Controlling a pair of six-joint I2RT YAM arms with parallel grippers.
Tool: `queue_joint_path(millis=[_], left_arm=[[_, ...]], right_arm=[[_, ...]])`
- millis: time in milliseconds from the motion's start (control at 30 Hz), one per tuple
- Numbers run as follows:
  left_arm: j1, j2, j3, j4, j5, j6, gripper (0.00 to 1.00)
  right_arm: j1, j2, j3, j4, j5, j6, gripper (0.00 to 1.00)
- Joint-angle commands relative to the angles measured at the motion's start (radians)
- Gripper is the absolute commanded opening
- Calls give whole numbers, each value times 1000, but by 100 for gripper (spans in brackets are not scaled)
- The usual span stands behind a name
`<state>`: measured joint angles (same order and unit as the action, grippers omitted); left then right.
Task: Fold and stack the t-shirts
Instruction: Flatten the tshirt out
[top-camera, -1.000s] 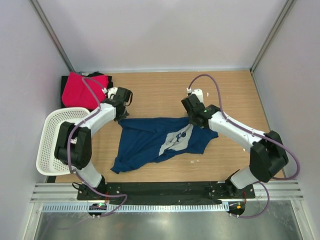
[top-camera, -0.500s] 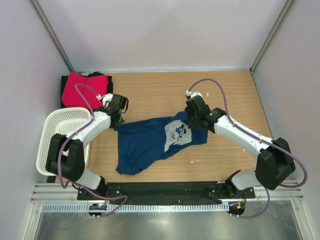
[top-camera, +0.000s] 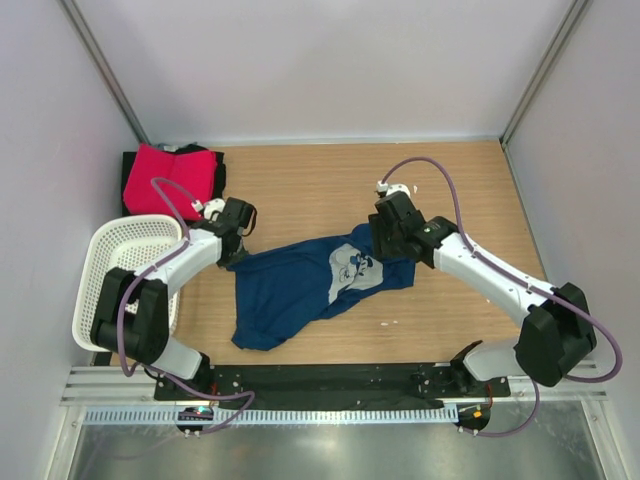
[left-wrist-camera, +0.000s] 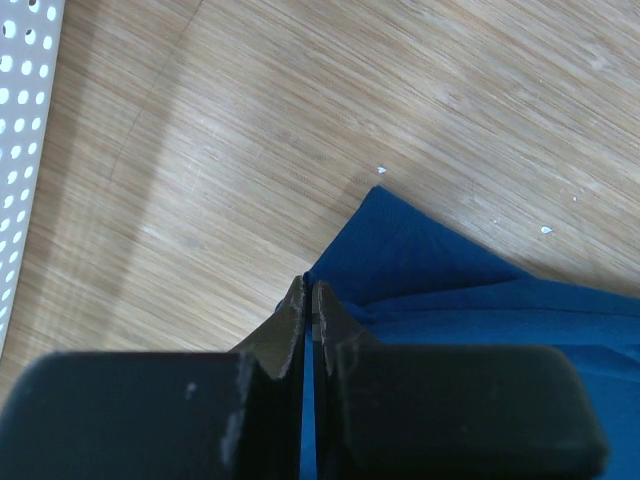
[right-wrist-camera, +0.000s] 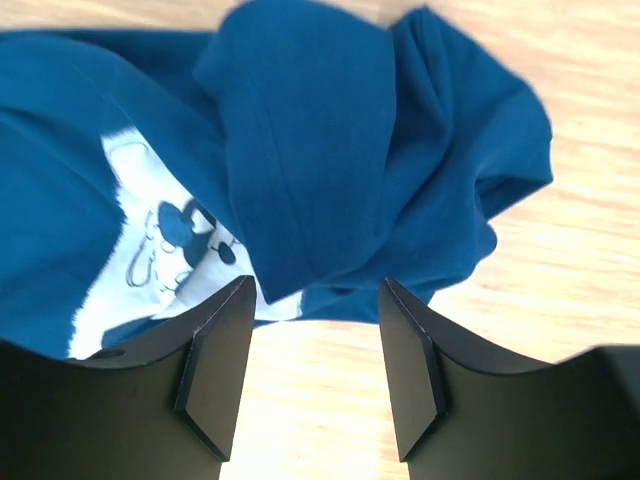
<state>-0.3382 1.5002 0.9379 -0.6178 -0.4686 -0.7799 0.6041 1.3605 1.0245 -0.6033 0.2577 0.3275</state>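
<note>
A navy blue t-shirt (top-camera: 300, 290) with a white cartoon print (top-camera: 350, 268) lies crumpled on the wooden table. My left gripper (top-camera: 236, 252) is shut on the shirt's upper left corner; in the left wrist view blue cloth (left-wrist-camera: 450, 290) sits pinched between the closed fingers (left-wrist-camera: 285, 320). My right gripper (top-camera: 388, 248) hovers open just above the shirt's upper right edge, holding nothing. The right wrist view shows the folded cloth (right-wrist-camera: 300, 150) and print (right-wrist-camera: 160, 240) ahead of the gripper (right-wrist-camera: 315, 375). A pink-red t-shirt (top-camera: 158, 178) lies on a black one (top-camera: 216, 165) at the back left.
A white perforated basket (top-camera: 105, 290) stands at the left edge beside the left arm, its rim (left-wrist-camera: 22, 120) visible in the left wrist view. Bare wood stretches behind and to the right of the navy shirt. Grey walls enclose the table.
The right gripper has opened and let go of the navy shirt, whose right side now rests folded on the table. The left gripper, still shut on its corner, moved slightly nearer.
</note>
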Motion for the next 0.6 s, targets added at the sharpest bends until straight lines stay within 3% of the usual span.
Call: queue_joint_path(millis=[0,233,567], left_arm=[[7,-21,-1,24,-7,-10,0],[7,-20,6,29,-8,4,0],[7,-12,9,36,-1,7,0]], right_arm=[[-1,20,69,31,32,-19,58],[5,81,91,56,15,-25,57],[19,32,43,42,-15,-15,53]])
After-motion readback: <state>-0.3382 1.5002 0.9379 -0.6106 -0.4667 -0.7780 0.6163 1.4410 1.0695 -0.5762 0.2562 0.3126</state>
